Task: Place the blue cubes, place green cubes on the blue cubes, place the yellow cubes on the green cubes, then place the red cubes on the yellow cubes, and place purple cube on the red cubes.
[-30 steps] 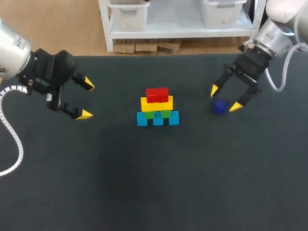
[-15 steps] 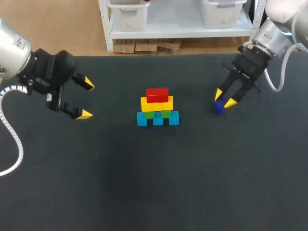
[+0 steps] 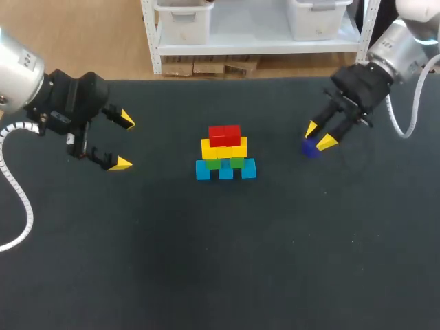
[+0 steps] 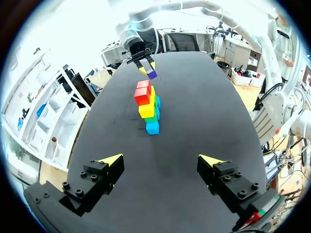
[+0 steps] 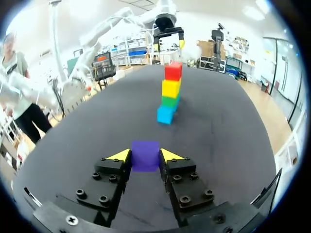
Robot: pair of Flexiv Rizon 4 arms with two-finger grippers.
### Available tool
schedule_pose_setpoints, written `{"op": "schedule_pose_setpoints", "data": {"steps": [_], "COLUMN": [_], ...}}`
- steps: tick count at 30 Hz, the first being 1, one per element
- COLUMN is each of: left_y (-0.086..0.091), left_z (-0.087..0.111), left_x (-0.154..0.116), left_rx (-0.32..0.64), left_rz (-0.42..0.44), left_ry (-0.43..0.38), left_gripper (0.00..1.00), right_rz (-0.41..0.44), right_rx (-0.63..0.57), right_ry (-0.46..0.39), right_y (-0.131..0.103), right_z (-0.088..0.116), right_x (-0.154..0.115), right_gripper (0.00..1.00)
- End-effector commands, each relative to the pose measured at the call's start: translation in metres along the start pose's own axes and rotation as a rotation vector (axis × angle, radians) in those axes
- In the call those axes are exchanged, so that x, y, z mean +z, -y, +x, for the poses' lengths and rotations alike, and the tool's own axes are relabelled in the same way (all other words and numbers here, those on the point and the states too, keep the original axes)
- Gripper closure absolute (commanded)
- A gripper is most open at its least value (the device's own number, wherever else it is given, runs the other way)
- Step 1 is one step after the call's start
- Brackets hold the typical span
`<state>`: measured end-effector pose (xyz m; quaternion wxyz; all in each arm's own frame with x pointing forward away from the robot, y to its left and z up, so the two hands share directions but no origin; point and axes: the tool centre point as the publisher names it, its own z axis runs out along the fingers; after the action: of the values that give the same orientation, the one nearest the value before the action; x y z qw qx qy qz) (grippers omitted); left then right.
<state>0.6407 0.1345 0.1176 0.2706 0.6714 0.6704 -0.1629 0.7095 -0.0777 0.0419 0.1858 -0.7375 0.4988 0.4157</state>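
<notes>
R gripper (image 3: 318, 135): fingers wide apart 1 s ago, now clamped on purple cube (image 3: 310, 148), well right of stack (image 3: 225, 153). Grasp looks made; cube not yet on red cubes (image 3: 225, 135). L gripper (image 3: 124, 142) fingers apart, left of stack.

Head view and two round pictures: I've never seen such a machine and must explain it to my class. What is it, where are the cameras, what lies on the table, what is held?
A two-armed robot at a table. The wide picture looks down from above and behind; each round one comes from a camera on an arm's wrist. On it stands a stack: blue cubes, green cubes, yellow cubes, red cubes on top. The right gripper is shut on a purple cube nearby. The left gripper is open, empty.
</notes>
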Motion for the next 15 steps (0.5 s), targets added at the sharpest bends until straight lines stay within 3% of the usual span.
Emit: {"op": "schedule_pose_setpoints", "data": {"steps": [1,15], "left_y": [0.001,0.001], "left_z": [0.002,0.002], "left_x": [0.0,0.0], "left_rx": [0.004,0.004], "left_rz": [-0.002,-0.002], "left_ry": [0.006,0.006], "left_gripper": [0.0,0.0], "right_rz": [0.485,0.808], "right_rx": [0.042,0.124], "right_ry": [-0.073,-0.065], "right_y": [-0.049,-0.07], "right_z": [-0.031,-0.108], "right_x": [0.007,0.022], "right_gripper": [1.0,1.0]}}
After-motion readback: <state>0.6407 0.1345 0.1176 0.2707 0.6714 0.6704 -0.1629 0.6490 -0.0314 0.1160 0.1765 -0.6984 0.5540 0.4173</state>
